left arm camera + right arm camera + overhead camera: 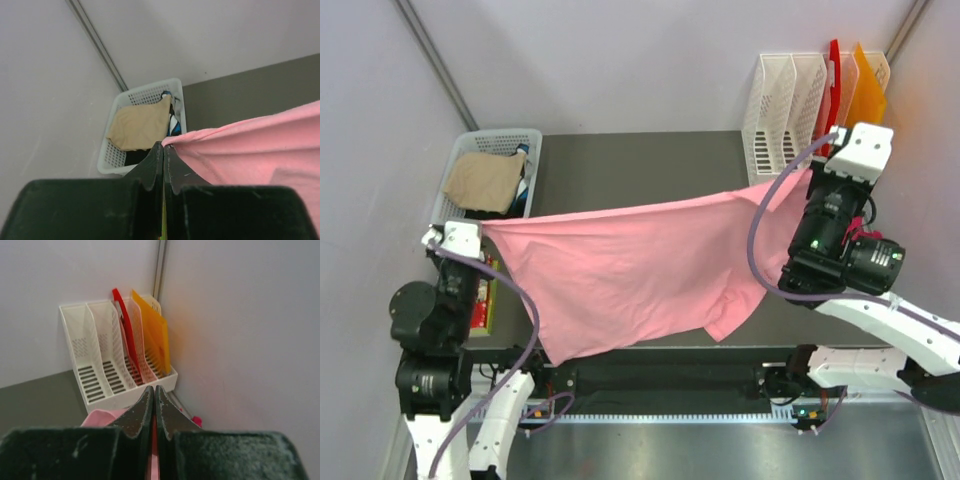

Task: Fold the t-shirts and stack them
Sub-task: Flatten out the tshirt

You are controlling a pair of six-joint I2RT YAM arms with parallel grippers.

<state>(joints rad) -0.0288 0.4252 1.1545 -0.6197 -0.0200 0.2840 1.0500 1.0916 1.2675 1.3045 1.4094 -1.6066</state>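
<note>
The dark worktop (620, 160) runs across the cell. Most of its middle is covered by the salmon-pink t-shirt (620, 275), which is stretched out as one broad sheet. The shirt's long axis runs left to right, and its taut top edge goes from the left side up toward the far right corner. The loose body sags toward the near edge, where a sleeve hangs lowest. Whether that low part touches the worktop cannot be told.

The two arms are about equally close to the cloth, since each holds one end of that top edge. The left arm (440, 320) stands at the left edge with its wrist turned in toward the basket (498, 134) of tan cloth (485, 180). The right arm (840, 235) reaches farther back, and its wrist points at the white file rack (785, 100).

The left fingers (150, 170) are pressed together on a corner of the pink cloth, which spreads away to their right. The right fingers (137, 415) are likewise pinched shut, with a sliver of pink caught between them and more pink just below to their left.

The judgement is that the next move turns on this span: the shirt hangs between the two grasps, so lowering it flat calls for both arms to move together. A bit of magenta cloth can be made out behind the right arm.
</note>
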